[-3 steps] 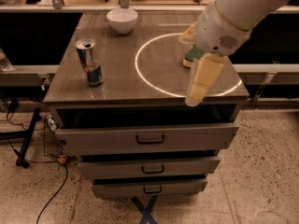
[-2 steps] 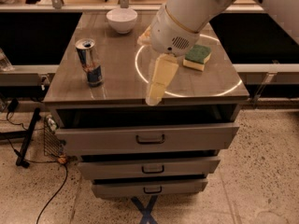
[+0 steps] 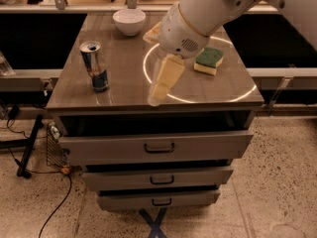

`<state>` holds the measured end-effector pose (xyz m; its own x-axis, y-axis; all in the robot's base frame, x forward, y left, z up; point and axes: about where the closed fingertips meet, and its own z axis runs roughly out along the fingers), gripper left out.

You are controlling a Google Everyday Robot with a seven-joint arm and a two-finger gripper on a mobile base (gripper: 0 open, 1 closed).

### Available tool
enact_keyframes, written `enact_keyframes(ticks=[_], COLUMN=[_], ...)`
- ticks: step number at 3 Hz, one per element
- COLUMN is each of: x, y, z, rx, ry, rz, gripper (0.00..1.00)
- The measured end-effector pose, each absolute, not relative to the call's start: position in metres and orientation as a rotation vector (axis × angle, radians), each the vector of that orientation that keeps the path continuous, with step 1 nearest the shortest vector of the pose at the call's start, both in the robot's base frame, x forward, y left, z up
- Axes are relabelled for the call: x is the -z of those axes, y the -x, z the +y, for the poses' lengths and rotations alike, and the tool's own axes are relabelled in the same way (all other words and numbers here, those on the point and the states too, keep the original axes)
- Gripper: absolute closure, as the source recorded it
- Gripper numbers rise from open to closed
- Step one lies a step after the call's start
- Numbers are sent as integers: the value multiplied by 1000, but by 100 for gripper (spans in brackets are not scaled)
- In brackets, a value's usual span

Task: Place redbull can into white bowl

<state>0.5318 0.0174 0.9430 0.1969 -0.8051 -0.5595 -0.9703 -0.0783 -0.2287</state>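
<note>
Well, count: three drawers, one can, one sponge, one bowl, one gripper of mine.
Floor: one blue tape cross (image 3: 156, 221) lies on the speckled floor, nearest of all, in front of the cabinet.
Drawers: three grey metal drawers (image 3: 208, 145) are stacked under the top, each with one dark handle.
Gripper: my cream-coloured gripper (image 3: 154, 98) hangs over the middle of the brown table top (image 3: 124, 58), tip slanting down and to the left. It is wide apart.
Arm: my thick white arm (image 3: 208, 9) comes in from the upper right, with the wrist bent down over the middle of the top.
Can: the tall slim silver-and-blue redbull can (image 3: 95, 66) stands upright on the left of the top, well apart from my gripper.
Sponge: one green-topped yellow sponge (image 3: 208, 60) lies flat on the right.
Bowl: the small round white bowl (image 3: 129, 21) sits at the far edge, beyond the can and apart from it.
</note>
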Motion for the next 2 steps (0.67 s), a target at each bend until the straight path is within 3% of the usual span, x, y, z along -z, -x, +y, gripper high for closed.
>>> enact_keyframes(ticks=[2], x=[-932], y=[-593], z=[64], rx=[-539], ry=[1770], rz=[1529], gripper=[0])
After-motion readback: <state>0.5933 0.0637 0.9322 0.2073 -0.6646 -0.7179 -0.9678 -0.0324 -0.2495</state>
